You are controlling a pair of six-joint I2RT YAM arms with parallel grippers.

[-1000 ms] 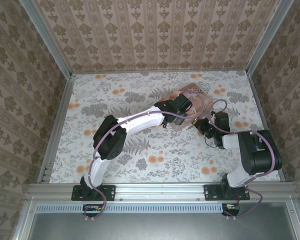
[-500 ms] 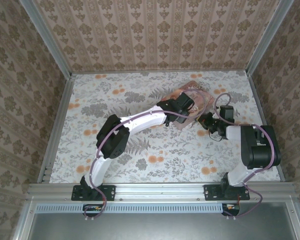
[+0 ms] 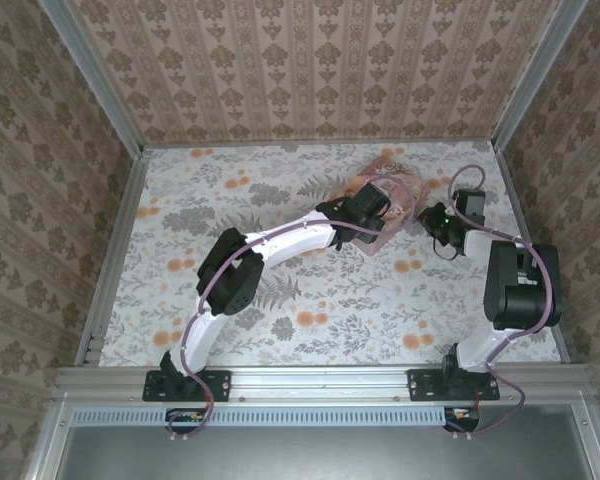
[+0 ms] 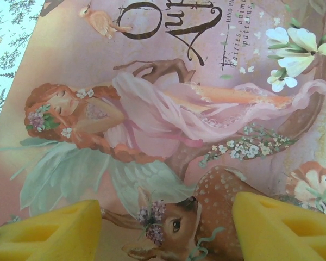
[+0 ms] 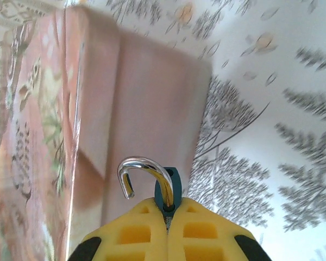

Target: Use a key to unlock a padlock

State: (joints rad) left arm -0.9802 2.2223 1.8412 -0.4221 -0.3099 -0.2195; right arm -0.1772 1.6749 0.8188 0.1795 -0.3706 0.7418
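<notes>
Right tool [image 5: 168, 220]: both yellow ribbed fingers [image 5: 130, 234] are pressed together, clamped on the padlock [image 5: 169, 191]. The lock body is small blue-teal metal, seen edge-on, poking out just above the fingertips. The shackle [image 5: 144, 166] is polished chrome and hook-shaped. Its left end hangs free, off to the side of the body. The background in that wrist view is blurred.

Right beyond the lock is the pink tin [image 5: 146, 103]: rectangular, plain matte pink side wall toward the camera, printed lid at left. The lock is close to that wall. Can't tell whether they touch.

Top view: the right tool [image 3: 433, 218] sits just beside the tin's [image 3: 400, 185] right edge, over the surface [image 3: 230, 330], which is a floral print of grey ferns and orange blooms. The left tool [image 3: 377, 208] is over the tin, and its arm covers the tin's near-left part. The enclosure walls [image 3: 300, 60] are damask-patterned panels in aluminium rails.

Left tool [image 4: 163, 234]: spread wide, with yellow pads [image 4: 43, 231] at the bottom corners and the lid showing between them. The lid print shows a red-haired fairy in a pink gown, a spotted fawn, white blossoms and script lettering. Can't tell whether the pads touch the lid.
</notes>
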